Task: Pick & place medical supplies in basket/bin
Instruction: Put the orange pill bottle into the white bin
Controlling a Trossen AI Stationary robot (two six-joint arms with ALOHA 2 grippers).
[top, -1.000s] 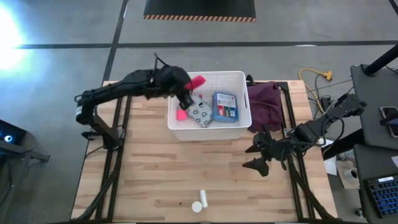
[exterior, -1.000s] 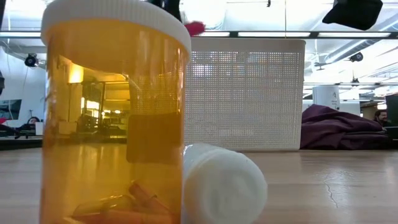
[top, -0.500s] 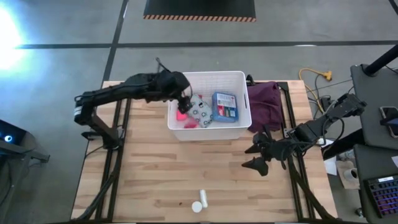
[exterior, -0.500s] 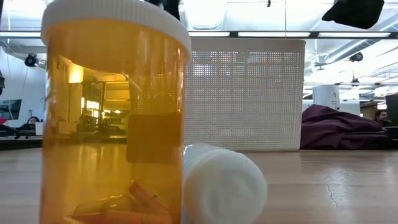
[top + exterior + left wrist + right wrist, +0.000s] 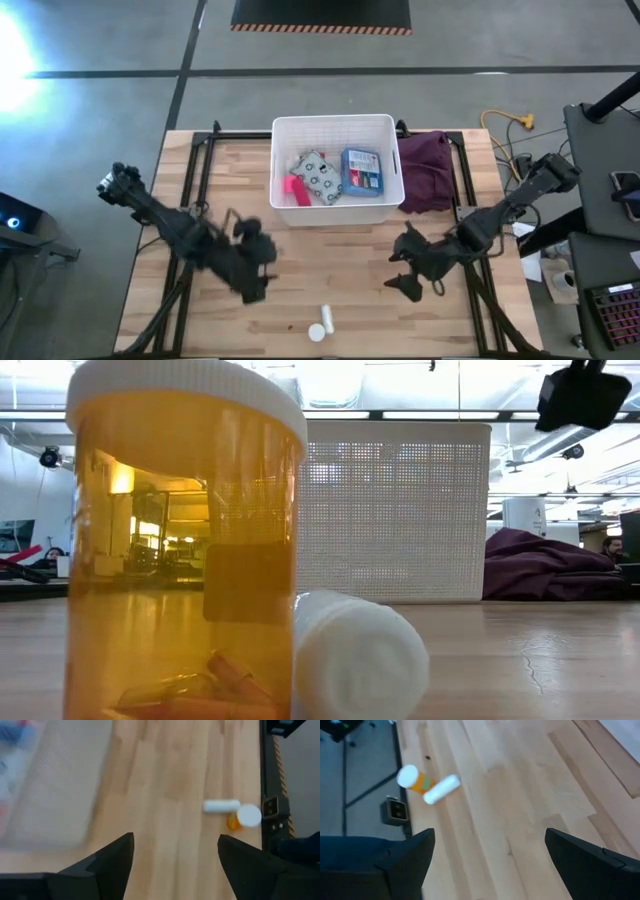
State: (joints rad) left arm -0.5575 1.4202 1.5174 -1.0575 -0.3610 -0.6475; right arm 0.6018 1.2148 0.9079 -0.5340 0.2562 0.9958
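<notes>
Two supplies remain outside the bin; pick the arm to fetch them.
Left, narrowly. Its open, empty end effector looks nearer the amber pill bottle and white roll than the right end effector, also open.

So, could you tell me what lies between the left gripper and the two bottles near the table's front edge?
Only bare wood: in the high view, nothing sits between the left gripper and the orange bottle or white bottle. The left wrist view shows the same.

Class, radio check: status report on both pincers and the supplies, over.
Left pincer open, empty. Right pincer open, empty. Amber bottle, white roll outside bin. Path unobstructed.
</notes>
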